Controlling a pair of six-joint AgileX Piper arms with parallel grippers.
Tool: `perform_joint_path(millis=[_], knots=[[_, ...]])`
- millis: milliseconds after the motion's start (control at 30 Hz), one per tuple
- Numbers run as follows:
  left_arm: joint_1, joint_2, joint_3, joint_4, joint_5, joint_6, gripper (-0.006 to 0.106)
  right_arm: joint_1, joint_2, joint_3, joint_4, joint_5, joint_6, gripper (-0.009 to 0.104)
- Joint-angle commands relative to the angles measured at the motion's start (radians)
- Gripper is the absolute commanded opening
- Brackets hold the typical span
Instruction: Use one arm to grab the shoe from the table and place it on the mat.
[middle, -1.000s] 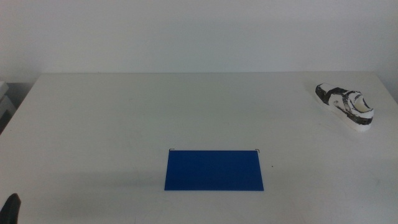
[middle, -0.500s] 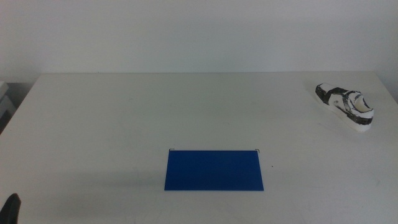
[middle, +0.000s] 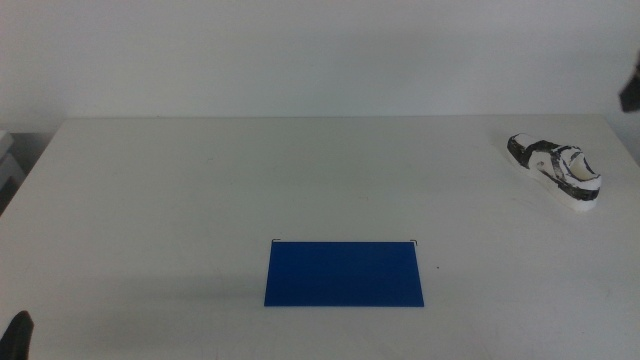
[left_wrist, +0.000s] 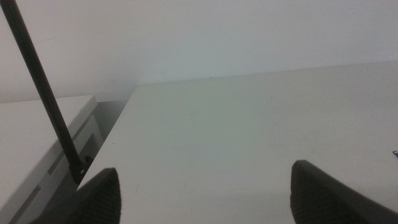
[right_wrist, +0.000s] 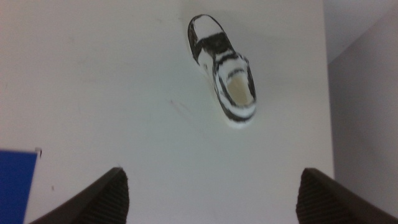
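My right gripper (right_wrist: 211, 196) hangs wide open, empty, above the sneaker (right_wrist: 224, 68). I should straddle its midsection squarely. The left gripper (left_wrist: 205, 193) waits open.

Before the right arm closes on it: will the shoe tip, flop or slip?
The shoe lies flat on its broad white sole on the table, so tipping or rolling looks unlikely. Its open collar and straps suggest a soft upper that may squash in a side pinch. It looks small, so probably light. The right gripper is open above it; the left gripper waits.
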Motion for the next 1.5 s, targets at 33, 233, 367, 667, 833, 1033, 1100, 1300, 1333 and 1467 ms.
perform_joint_path(millis=[33,233,367,667,833,1033,1100,1300,1333,1467], knots=[[-0.007,-0.026,0.003,-0.01,-0.078,-0.003,0.093,-0.003,0.116,-0.175,0.025,0.025,0.019,0.094],[-0.007,-0.026,0.003,-0.01,-0.078,-0.003,0.093,-0.018,0.34,-0.395,0.016,0.137,-0.028,0.094],[-0.007,-0.026,0.003,-0.01,-0.078,-0.003,0.093,-0.031,0.447,-0.501,0.006,0.141,-0.073,0.094],[-0.007,-0.026,0.003,-0.01,-0.078,-0.003,0.093,-0.08,0.605,-0.563,0.034,0.081,-0.288,0.094],[-0.007,-0.026,0.003,-0.01,-0.078,-0.003,0.093,-0.086,0.675,-0.564,0.09,0.056,-0.408,0.094],[-0.007,-0.026,0.003,-0.01,-0.078,-0.003,0.093,-0.087,0.762,-0.564,0.106,-0.008,-0.418,0.094],[-0.007,-0.026,0.003,-0.01,-0.078,-0.003,0.093,-0.087,0.784,-0.564,0.106,-0.036,-0.418,0.094],[-0.007,-0.026,0.003,-0.01,-0.078,-0.003,0.093,-0.087,0.822,-0.564,0.106,-0.087,-0.41,0.094],[-0.007,-0.026,0.003,-0.01,-0.078,-0.003,0.093,-0.087,0.825,-0.564,0.108,-0.087,-0.41,0.094],[-0.007,-0.026,0.003,-0.01,-0.078,-0.003,0.093,-0.088,0.832,-0.564,0.107,-0.091,-0.41,0.091]])
